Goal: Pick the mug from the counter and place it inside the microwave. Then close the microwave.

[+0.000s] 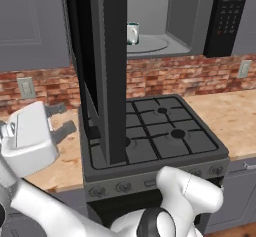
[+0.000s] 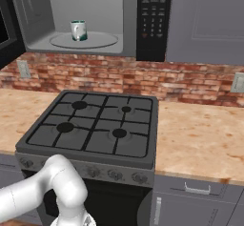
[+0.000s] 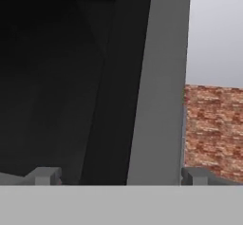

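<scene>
The mug stands upright on the round turntable inside the microwave. The microwave door is swung wide open, edge-on over the stovetop's left side. My gripper is open and empty, left of the door at its lower part and pointing at it. In the hand view the door's dark glass and grey edge fill the space just ahead of my fingertips. The counter lies on both sides of the stove.
A black gas stovetop sits below the microwave. A brick backsplash with wall outlets runs behind it. Grey wall cabinets flank the microwave, and grey drawers hang under the counter.
</scene>
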